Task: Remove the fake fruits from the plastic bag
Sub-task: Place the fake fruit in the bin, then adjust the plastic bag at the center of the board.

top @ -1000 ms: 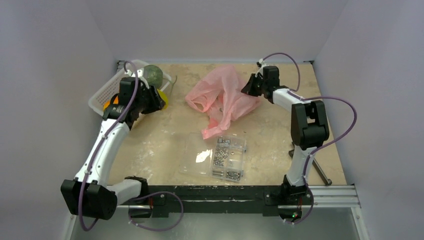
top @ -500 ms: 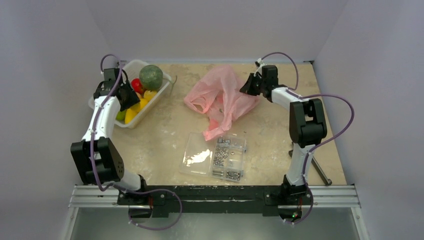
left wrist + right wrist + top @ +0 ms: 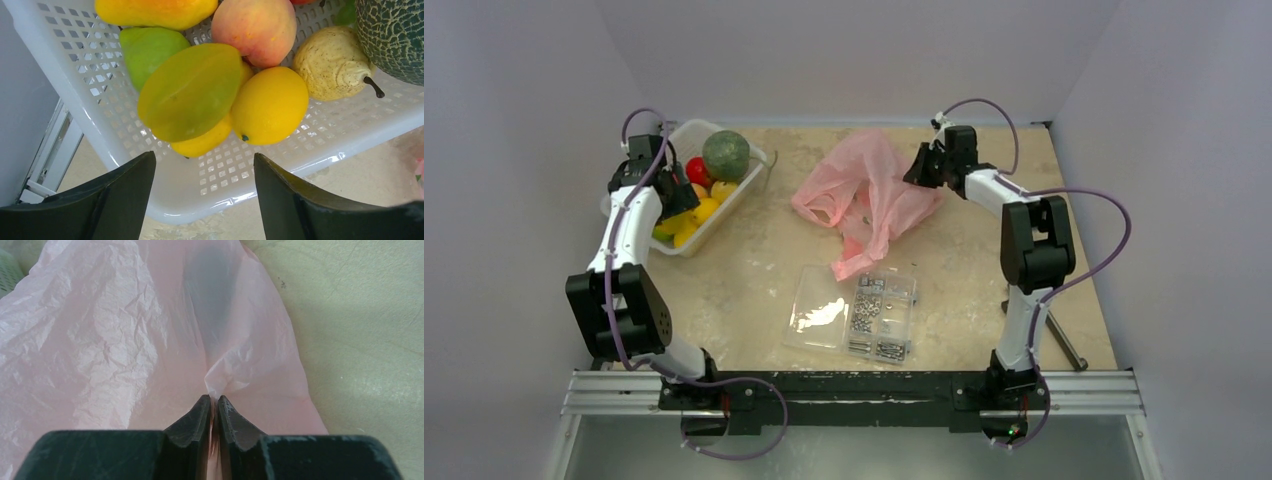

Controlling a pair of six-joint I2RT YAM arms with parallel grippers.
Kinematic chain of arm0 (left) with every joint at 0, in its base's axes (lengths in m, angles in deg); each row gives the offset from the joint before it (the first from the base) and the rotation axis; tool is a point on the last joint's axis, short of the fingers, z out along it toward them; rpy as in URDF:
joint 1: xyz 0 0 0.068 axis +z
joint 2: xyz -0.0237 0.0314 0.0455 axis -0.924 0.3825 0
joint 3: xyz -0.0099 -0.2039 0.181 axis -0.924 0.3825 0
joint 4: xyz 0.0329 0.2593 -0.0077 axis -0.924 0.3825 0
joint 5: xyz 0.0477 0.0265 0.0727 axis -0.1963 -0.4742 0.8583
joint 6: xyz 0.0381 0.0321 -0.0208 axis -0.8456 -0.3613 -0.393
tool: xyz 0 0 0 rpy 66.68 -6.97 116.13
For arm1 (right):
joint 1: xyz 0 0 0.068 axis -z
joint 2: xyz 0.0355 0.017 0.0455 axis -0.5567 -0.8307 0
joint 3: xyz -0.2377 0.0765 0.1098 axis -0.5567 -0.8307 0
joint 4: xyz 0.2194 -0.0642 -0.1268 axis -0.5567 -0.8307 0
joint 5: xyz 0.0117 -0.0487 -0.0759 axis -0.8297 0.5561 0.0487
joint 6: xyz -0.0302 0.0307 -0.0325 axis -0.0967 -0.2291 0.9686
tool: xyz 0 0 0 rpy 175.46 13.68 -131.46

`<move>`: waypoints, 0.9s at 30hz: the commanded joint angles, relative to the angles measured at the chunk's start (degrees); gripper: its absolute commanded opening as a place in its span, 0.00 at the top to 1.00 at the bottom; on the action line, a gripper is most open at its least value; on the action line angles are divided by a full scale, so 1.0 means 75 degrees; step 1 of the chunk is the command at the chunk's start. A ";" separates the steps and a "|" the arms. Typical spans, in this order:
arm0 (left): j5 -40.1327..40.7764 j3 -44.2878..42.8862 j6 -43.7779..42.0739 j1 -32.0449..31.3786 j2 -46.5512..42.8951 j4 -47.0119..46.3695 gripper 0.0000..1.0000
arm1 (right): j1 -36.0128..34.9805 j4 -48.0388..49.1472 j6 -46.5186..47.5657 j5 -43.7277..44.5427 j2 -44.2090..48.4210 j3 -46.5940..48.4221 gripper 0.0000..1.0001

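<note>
The table [image 3: 754, 270] was enclosed by plain walls [image 3: 544, 150] on its left, far and right sides. A white basket [image 3: 759, 160] sat in the far-left corner, close to the left wall. The plastic bag [image 3: 864, 195] lay crumpled at the far middle, well apart from the basket, with bare table between them. A clear case of screws [image 3: 854, 312] lay just nearer than the bag's lower tip, and bare surface remained to either side of it. The fake fruits [image 3: 270, 105] lay in the basket, with the melon [image 3: 726, 155] at its far end. The left hand [image 3: 202, 162] hung over the basket's near-left rim, jaws apart and empty, just short of the small fruits. The right hand [image 3: 211, 402] was at the bag's right edge, its jaws closed on a fold of the pink film.
</note>
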 commanded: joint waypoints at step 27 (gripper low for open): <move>-0.4816 0.0761 0.0597 -0.2134 -0.1815 -0.1497 0.29 | -0.2395 -0.3178 0.1929 0.4010 0.3014 0.0733 0.11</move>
